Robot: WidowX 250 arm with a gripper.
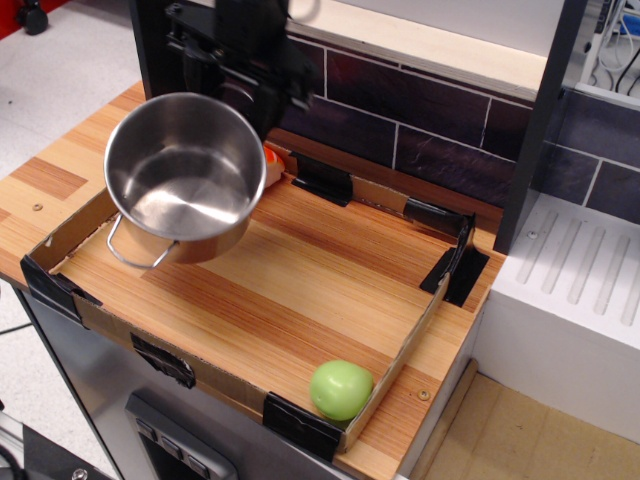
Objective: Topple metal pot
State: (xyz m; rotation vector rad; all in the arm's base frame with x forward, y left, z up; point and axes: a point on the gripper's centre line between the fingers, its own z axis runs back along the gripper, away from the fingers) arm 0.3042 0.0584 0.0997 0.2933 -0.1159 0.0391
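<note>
The metal pot (185, 175) is shiny steel with a wire loop handle (135, 255) at its front. It hangs lifted above the left of the wooden board, tilted so that its open mouth faces up and toward the camera. My black gripper (250, 100) is at the pot's far rim and is shut on it; the fingertips are hidden behind the rim. The orange sushi toy (272, 165) shows only as a sliver behind the pot. The green ball (341, 389) lies in the front right corner.
A low cardboard rim (410, 340) with black tape corners frames the wooden board. A dark tiled wall (420, 130) runs along the back. A dark post (535, 120) and a white unit (570, 300) stand on the right.
</note>
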